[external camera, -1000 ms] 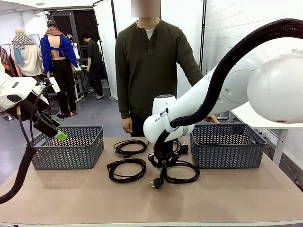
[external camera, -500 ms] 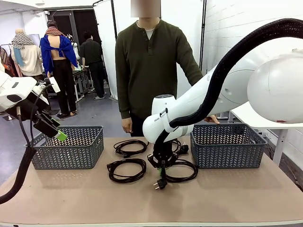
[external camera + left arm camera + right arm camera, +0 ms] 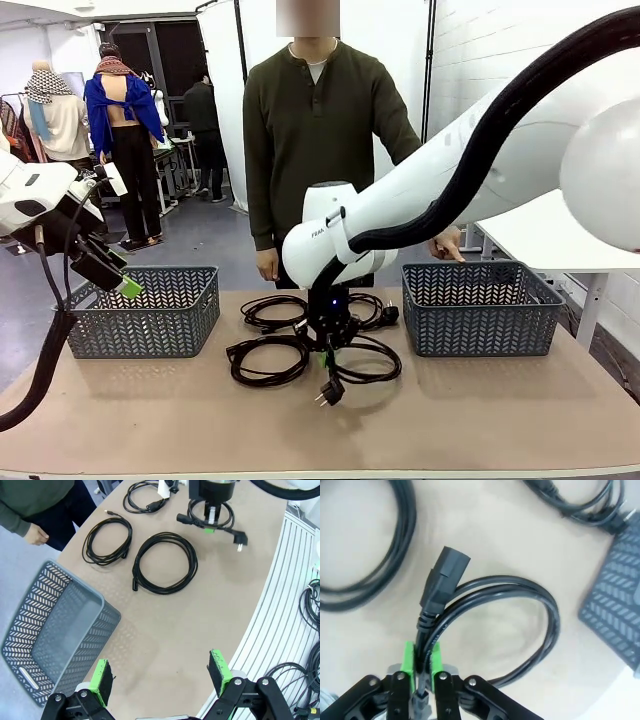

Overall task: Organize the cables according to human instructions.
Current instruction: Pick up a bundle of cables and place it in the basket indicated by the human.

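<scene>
Black cord [image 3: 546, 611]: pinched between green pads [image 3: 409, 659] of right hand [image 3: 422, 661], lower centre of frame.
Lift: raise high so the dangling plug [image 3: 329, 393] clears neighbouring loops [image 3: 268, 360].
Left hand [image 3: 159, 676]: spread, empty.

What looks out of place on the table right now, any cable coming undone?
The cable pinched in the shut right gripper looks askew: its plug trails loose outside the coil. The other three cables lie neatly coiled.
</scene>
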Controlling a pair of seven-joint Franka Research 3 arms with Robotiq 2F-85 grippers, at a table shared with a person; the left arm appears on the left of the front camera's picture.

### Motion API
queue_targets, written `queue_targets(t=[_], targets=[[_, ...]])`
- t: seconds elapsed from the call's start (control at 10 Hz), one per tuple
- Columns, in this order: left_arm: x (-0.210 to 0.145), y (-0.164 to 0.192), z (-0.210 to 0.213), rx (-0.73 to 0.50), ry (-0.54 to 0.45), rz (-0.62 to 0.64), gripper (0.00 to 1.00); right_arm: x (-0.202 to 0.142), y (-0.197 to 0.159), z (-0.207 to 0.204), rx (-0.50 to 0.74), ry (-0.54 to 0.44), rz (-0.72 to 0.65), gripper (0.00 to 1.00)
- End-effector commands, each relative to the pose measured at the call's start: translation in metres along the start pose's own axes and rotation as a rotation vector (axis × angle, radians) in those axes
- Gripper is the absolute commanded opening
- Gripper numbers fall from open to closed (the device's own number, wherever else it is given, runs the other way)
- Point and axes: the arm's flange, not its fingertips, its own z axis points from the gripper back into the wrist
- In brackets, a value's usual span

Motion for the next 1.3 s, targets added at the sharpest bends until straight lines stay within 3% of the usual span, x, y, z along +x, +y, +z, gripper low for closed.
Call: queue_targets(t=[0.0,0.1,0.2,0.6,0.8,0.9,1.2], targets=[[-0.002,0.002,-0.002,-0.002,-0.025,-0.003,1.00,-0.019,-0.015,0.021,-0.086,-0.033,0.167,0.00],[-0.002,0.002,-0.002,-0.002,-0.025,-0.003,1.00,-0.022,-0.018,0.033,-0.143,-0.072,0.233,0.00],[-0.002,0.002,-0.002,-0.002,-0.025,-0.003,1.00,-0.026,-0.023,0.045,-0.189,-0.066,0.394,0.00],[-0.002,0.002,-0.002,-0.002,-0.025,-0.003,1.00,-0.038,-0.051,0.096,-0.195,-0.019,0.772,0.00],[-0.002,0.002,-0.002,-0.002,-0.025,-0.003,1.00,-0.039,-0.054,0.104,-0.202,0.036,0.794,0.00],[-0.002,0.002,-0.002,-0.002,-0.025,-0.003,1.00,-0.038,-0.052,0.100,-0.160,0.029,0.758,0.00],[-0.002,0.002,-0.002,-0.002,-0.025,-0.003,1.00,-0.035,-0.051,0.100,-0.208,0.005,0.795,0.00]])
